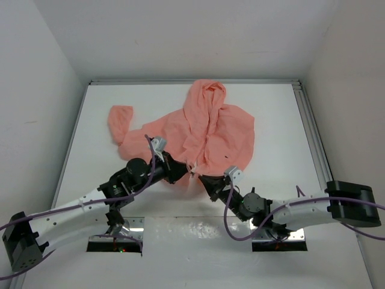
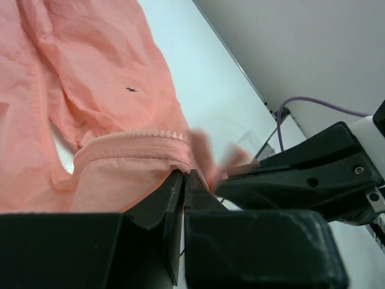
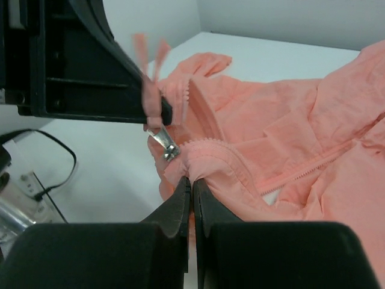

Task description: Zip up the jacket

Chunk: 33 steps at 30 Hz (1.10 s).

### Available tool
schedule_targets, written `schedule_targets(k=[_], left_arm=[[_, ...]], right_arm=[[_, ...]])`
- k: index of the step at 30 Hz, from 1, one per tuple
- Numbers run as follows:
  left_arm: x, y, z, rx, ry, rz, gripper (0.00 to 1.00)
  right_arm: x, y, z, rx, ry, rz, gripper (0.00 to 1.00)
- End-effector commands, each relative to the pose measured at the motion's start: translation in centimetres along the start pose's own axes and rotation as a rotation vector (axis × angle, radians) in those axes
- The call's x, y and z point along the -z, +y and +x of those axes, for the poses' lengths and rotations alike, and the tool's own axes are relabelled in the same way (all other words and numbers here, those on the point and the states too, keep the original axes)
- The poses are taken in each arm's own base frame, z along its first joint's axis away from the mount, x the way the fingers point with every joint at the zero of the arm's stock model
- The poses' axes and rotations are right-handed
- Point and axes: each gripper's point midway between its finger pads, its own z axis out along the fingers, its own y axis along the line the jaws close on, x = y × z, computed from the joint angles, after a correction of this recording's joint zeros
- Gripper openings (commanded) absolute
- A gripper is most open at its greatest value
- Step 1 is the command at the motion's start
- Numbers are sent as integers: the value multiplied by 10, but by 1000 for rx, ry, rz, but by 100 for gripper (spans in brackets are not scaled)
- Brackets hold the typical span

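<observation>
The salmon-pink jacket (image 1: 204, 129) lies spread on the white table, hood toward the far wall, one sleeve (image 1: 120, 120) out to the left. Its front is open, zipper teeth (image 3: 313, 162) showing along both edges. My left gripper (image 1: 187, 171) is shut on the bottom hem of one front panel (image 2: 150, 156), by the zipper end. My right gripper (image 1: 204, 179) is shut on the other panel's hem (image 3: 198, 162), right beside the metal zipper slider (image 3: 165, 144). The two grippers nearly touch. A tiny dark mark (image 2: 130, 90) sits on the panel.
Grey walls close in the table (image 1: 271, 108) on the left, back and right. A metal rail (image 1: 310, 126) runs along the right edge. Two base plates (image 1: 114, 241) sit at the near edge. A purple cable (image 2: 313, 102) loops by the right arm.
</observation>
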Motion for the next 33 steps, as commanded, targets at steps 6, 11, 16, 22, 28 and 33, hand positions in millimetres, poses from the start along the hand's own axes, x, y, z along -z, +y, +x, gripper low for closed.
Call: schedule_targets(k=[6,11,16,22,28,33], left_arm=[[7,-55,-39,-4,-92,215,0],[12,-61,-3,72,28,308,0],[6,-48,29,138,106,301,0],[15,-55,-22,0,-54,259,0],[26,-43,-55,-12,-187,145,0],[17,-20,-43,-6,-141,34,0]], right_arm=[[-10,2,-10,-30,-20,48,0],[-20,-1,-23,-18,-67,108,0],[-27,8,-44,-28,-141,84,0],[-8,-19,-41,-103,-172,158,0],[-3,-16,-38,-121,-148,122,0],[2,-13,-41,-138,-157,77,0]])
